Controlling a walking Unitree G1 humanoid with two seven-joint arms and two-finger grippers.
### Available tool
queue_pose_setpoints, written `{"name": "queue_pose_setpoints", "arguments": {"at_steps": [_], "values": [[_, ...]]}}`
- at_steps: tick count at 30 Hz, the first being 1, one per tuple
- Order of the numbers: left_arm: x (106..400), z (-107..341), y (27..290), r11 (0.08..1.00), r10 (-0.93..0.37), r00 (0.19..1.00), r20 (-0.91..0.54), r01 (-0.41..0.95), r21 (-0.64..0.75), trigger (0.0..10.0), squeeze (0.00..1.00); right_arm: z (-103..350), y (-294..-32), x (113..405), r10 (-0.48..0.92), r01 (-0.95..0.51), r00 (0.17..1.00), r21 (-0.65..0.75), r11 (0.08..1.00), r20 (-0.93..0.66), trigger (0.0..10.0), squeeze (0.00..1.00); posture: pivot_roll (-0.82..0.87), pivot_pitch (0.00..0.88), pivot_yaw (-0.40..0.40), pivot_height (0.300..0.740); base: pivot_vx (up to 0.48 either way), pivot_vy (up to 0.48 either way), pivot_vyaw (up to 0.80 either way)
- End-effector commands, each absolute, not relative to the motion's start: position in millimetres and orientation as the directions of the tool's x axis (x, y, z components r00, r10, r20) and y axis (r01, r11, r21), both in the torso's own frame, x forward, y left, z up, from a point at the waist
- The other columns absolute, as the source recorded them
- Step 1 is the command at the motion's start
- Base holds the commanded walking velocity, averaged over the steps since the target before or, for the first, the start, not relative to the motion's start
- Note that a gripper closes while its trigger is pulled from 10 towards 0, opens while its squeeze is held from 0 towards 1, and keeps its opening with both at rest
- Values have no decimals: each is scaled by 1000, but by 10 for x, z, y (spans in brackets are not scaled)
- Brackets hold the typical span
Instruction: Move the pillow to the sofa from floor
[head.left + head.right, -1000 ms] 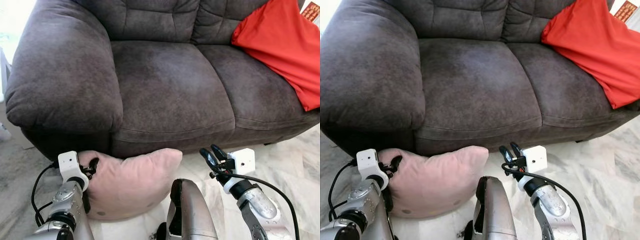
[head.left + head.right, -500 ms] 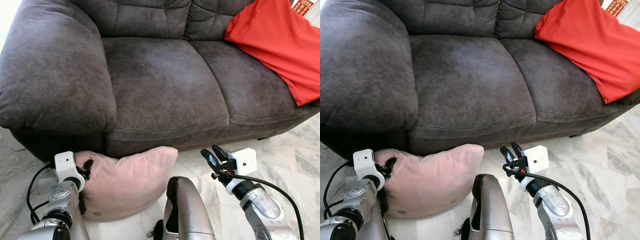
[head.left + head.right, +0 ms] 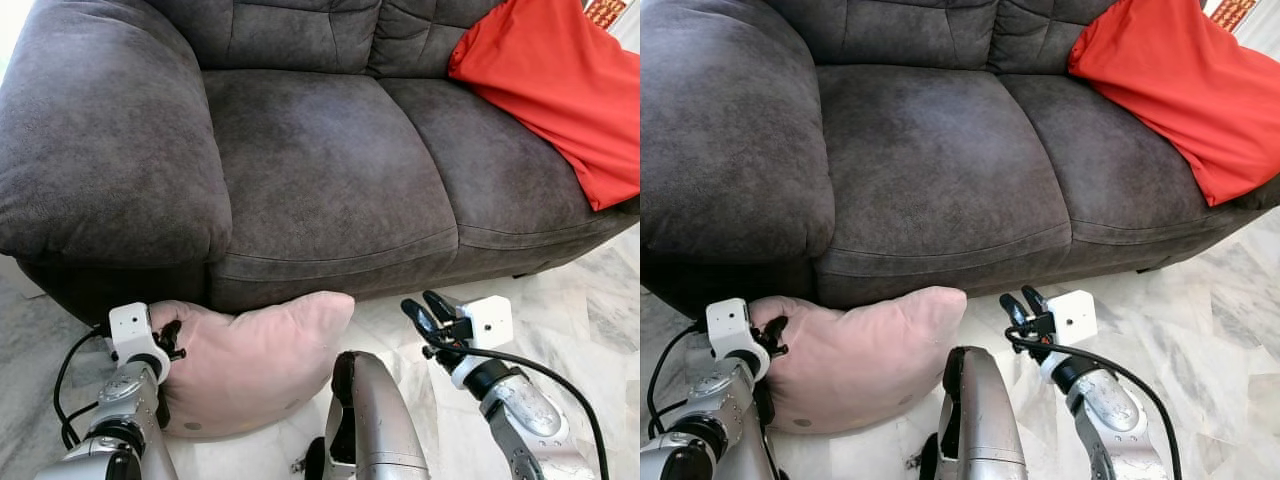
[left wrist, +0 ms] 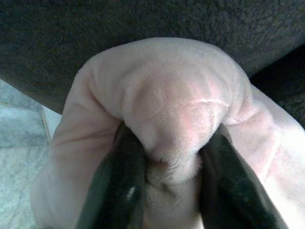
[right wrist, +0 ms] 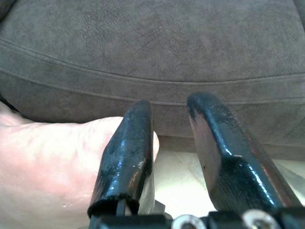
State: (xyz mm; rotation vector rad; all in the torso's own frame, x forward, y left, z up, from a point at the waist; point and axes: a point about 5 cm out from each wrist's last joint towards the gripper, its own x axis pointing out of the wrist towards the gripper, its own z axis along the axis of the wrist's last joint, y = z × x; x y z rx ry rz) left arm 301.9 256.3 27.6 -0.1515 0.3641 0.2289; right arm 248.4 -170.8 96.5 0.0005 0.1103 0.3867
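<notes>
One sofa (image 3: 300, 150), dark grey, with two seat cushions and two back cushions showing; one armrest (image 3: 100, 150) is in view, on the robot's left. One pink pillow (image 3: 255, 355) lies on the floor against the sofa's base. One red cloth (image 3: 550, 90) is spread over the sofa's right end; it may be a cushion or a throw, the folds do not settle it. Two grippers: the left gripper (image 4: 167, 176) and the right gripper (image 3: 428, 308), each with two black fingers, four in all. One patterned object (image 3: 608, 12) shows at the upper right corner, too cropped to name.
</notes>
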Motion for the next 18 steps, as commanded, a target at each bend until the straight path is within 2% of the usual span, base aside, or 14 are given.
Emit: {"name": "queue_pose_setpoints", "arguments": {"at_steps": [1, 11, 18], "values": [[2957, 165, 2486, 965, 176, 894, -413, -240, -107, 0, 0, 986, -1765, 2466, 362, -363, 926, 12, 932, -107, 10000, 0, -124, 190, -285, 473, 0, 0, 0], [2935, 159, 2503, 967, 181, 897, -402, -238, -95, 0, 0, 967, -1737, 2475, 359, -358, 928, 21, 933, -105, 10000, 0, -114, 190, -278, 473, 0, 0, 0], [2958, 228, 2447, 988, 135, 937, -321, -150, -23, 0, 0, 908, -1661, 2521, 346, -343, 934, 43, 938, -95, 10000, 0, -64, 174, -239, 473, 0, 0, 0]]}}
